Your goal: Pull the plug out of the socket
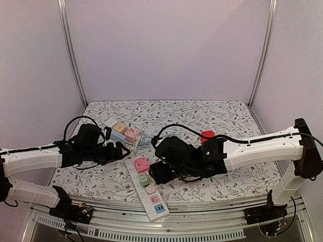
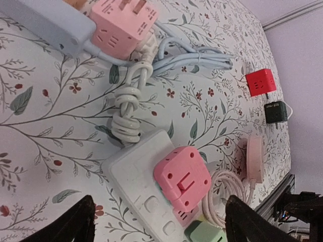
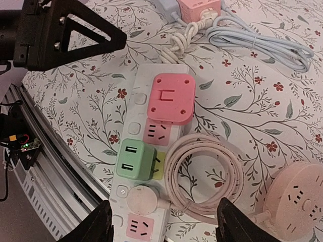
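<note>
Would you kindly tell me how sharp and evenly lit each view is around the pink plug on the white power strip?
Top external view: soft, even light, no glare; the pink plug is small but distinct on the power strip. Left wrist view: plug sharp, shadows barely visible. Right wrist view: equally crisp and evenly lit, no blur.

No legible text or labels appear anywhere.
</note>
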Tool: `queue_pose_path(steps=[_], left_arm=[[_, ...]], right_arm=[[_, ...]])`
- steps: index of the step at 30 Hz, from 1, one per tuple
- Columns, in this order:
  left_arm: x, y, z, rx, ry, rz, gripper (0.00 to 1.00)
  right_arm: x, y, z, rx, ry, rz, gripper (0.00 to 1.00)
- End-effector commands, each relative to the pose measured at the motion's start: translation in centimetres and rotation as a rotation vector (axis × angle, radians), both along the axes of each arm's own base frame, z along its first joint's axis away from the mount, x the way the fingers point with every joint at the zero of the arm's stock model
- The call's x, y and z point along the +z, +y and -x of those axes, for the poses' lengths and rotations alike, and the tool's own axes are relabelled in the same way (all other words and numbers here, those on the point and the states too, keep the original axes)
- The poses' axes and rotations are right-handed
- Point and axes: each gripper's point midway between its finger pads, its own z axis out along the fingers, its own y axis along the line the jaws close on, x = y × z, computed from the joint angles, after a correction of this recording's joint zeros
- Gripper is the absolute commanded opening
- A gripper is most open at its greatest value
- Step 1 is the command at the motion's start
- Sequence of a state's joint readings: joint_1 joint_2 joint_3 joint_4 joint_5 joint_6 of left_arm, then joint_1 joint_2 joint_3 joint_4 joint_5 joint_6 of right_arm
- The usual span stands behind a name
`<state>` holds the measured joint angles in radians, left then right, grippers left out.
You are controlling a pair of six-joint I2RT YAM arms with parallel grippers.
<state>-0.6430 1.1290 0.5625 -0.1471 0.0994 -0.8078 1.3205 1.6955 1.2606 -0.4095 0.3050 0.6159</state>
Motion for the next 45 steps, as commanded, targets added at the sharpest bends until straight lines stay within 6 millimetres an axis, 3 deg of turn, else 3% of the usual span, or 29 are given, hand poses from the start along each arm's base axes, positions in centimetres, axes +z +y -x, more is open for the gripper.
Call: queue_pose_path(steps=[1, 11, 22, 27, 38, 45], left_arm=[[-2.0, 0.7, 1.3, 0.021, 0.062, 0.052, 0.82], [-4.1, 0.6, 1.3, 0.046, 0.083, 0.11, 0.65], [-5.1, -0.8, 1.1, 0.018, 0.119, 0.163, 0.59], [-5.9, -0.8, 1.2, 0.024, 0.138, 0.155, 0.57], [-6.9, -1.2, 2.2, -0.008, 0.18, 0.156, 0.54], [-6.7, -2.9, 3.2, -0.066, 0.183, 0.153, 0.55]], right_arm=[[-2.1, 1.7, -0.1, 0.013, 0.004, 0.086, 0.68], [-6.0, 4.9, 0.2, 0.082, 0.046, 0.185, 0.61], [-7.7, 6.3, 0.6, 0.103, 0.06, 0.214, 0.56], [-8.7, 6.3, 0.6, 0.088, 0.068, 0.237, 0.48], [-9.4, 3.8, -0.3, 0.0, 0.027, 0.293, 0.04], [-8.9, 0.0, 0.3, -0.053, 0.049, 0.288, 0.0]])
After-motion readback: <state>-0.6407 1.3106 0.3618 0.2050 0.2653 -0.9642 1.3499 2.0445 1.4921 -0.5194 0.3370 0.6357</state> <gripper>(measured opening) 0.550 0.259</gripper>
